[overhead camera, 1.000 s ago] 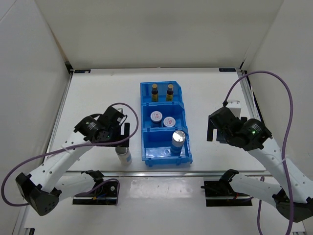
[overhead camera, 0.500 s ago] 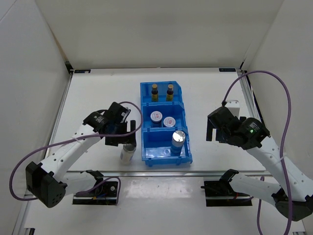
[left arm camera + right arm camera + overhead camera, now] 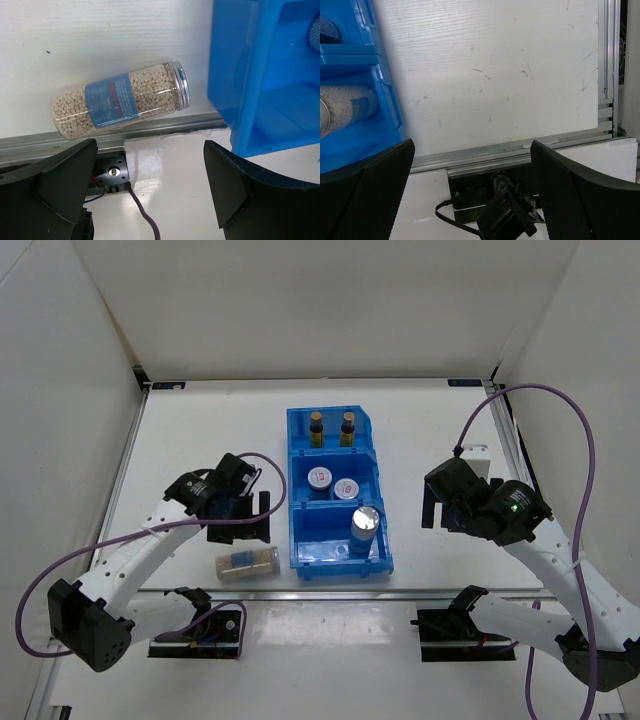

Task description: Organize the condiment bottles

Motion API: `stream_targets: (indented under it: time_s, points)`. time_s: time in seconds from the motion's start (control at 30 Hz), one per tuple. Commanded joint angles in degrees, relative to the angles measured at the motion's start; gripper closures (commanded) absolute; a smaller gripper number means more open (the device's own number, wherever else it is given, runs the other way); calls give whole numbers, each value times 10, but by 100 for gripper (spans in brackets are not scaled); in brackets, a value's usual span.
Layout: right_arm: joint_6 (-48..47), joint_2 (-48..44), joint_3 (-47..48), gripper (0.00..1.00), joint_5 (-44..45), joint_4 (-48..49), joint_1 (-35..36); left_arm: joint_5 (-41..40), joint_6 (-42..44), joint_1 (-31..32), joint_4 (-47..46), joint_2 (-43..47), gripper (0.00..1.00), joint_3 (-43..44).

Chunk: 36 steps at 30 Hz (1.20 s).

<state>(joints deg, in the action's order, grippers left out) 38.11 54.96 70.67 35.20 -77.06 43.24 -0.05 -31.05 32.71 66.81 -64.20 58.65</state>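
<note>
Fallen shaker [image 3: 247,562]: lies on its side on the table [image 3: 200,430], at about 8 o'clock from the blue bin [image 3: 322,545], apart from it.

The left wrist view alone shows the detail: clear cylinder [image 3: 120,100], pale round granules, ribbed silver lid toward the bin. The blue label carries what looks like a red block, and its print is unreadable.

Left gripper [image 3: 240,523]: above the shaker, fingers spread wide, empty.

Right gripper [image 3: 440,502]: at 3 o'clock of the bin, fingers wide, empty.

Bin contents:
- 12 o'clock compartment: amber bottles [image 3: 316,427]
- Middle compartment: white-capped bottles [image 3: 320,478]
- 6 o'clock compartment: upright shaker [image 3: 363,525]
</note>
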Motion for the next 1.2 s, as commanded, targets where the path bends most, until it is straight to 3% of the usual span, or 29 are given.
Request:
stream_targets:
  time_s: [0.0, 0.33, 0.47, 0.7, 0.87, 1.17]
  points:
    - [3, -1, 0, 0, 14, -7, 0, -6, 1, -3, 15, 12, 2, 5]
    - [3, -6, 0, 0, 14, -7, 0, 20, 20, -3, 29, -24, 0, 19]
    - [3, -6, 0, 0, 14, -7, 0, 38, 91, -3, 29, -37, 0, 65]
    - [3, -6, 0, 0, 14, -7, 0, 112, 308, 25, -15, -45, 0, 129]
    - [-2, -6, 0, 0, 14, -7, 0, 79, 390, 70, -79, -24, 4, 67]
    - [-2, -1, 0, 0, 8, -7, 0, 87, 429, 51, -169, 30, 5, -19]
